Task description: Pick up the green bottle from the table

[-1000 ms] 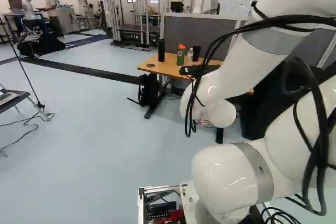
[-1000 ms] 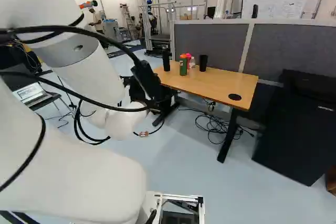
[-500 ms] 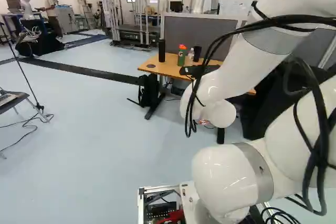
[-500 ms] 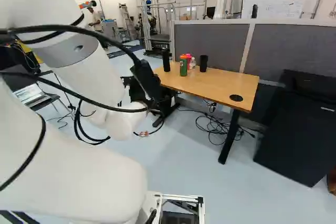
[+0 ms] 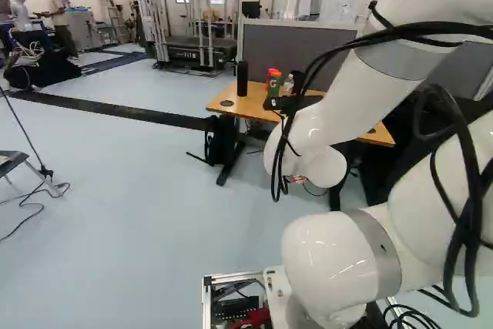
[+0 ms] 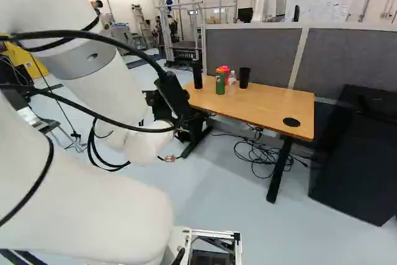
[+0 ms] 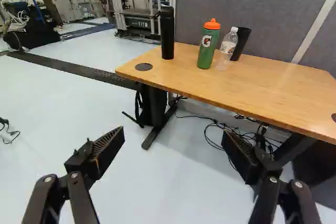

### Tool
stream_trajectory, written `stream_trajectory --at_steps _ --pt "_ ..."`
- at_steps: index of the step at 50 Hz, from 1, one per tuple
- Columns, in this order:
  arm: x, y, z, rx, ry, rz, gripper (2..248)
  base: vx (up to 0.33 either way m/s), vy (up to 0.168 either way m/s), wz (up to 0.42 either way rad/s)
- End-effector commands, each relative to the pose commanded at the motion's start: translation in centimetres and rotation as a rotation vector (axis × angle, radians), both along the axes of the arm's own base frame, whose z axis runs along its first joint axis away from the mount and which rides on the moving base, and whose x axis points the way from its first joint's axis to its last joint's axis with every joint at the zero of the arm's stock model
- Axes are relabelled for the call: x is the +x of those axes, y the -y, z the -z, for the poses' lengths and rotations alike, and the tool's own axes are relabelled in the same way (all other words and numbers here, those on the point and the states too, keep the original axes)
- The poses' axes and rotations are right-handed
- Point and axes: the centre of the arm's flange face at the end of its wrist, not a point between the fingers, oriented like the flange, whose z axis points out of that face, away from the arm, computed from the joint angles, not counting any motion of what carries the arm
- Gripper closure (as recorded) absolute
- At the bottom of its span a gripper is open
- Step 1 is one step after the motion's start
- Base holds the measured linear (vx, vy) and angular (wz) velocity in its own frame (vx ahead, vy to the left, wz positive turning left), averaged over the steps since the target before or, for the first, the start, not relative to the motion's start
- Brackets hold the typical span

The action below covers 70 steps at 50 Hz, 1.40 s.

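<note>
Green bottle (image 7: 207,48): stands upright on the table (image 7: 262,88), beside a clear bottle (image 7: 227,50)
Gripper (image 6: 175,98): hangs released, fingers (image 7: 107,148) spread wide

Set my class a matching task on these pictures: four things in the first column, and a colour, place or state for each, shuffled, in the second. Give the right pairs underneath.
Column 1
1. green bottle
2. clear bottle
3. pincer
4. grey partition

Column 2
A. open, with nothing between its fingers
B. stands behind the table
C. has an orange lid
D. has a white cap

Right pairs: 1-C; 2-D; 3-A; 4-B
</note>
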Motion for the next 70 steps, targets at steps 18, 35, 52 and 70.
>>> stream_trajectory --at_steps 18,35,52,70 --pt "0.0 0.0 0.0 0.0 0.0 0.0 3 0.176 0.115 -0.25" --pt "0.0 0.0 0.0 0.0 0.0 0.0 3 0.162 0.128 -0.253" --pt "0.0 0.0 0.0 0.0 0.0 0.0 3 0.162 0.126 -0.245" --pt "0.0 0.0 0.0 0.0 0.0 0.0 3 0.159 0.129 -0.24"
